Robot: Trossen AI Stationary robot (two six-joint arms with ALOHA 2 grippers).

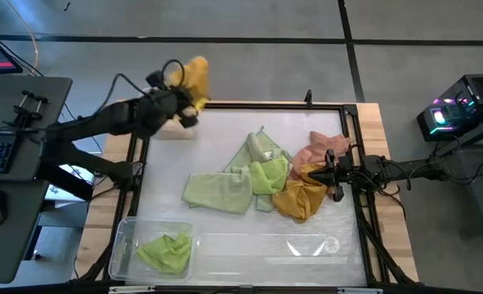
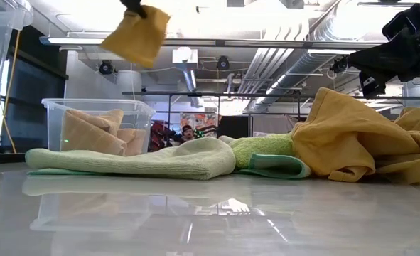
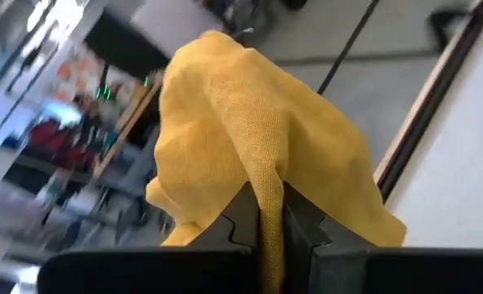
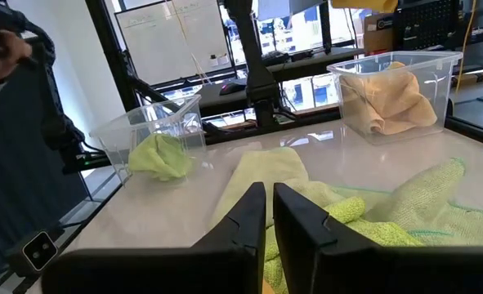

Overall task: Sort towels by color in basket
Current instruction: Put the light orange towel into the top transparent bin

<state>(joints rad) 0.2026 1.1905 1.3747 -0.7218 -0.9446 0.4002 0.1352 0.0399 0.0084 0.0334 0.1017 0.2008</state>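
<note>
Gripping a mustard towel (image 3: 249, 139) aloft, left jaws, right jaws closed, no legible writing.

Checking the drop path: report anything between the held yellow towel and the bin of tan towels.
Nothing visible. The left gripper holds the yellow towel in open air above the open-topped bin.

A mustard-yellow towel (image 1: 195, 78) hangs from the dark left claw (image 1: 189, 110). On the white table (image 1: 225, 139) lie a pale green towel (image 1: 218, 191), a lime green towel (image 1: 270, 175), a salmon pink towel (image 1: 316, 149) and a mustard towel (image 1: 300, 198). The clear bin (image 1: 125, 237) holds a lime green towel (image 1: 166, 250).
</note>
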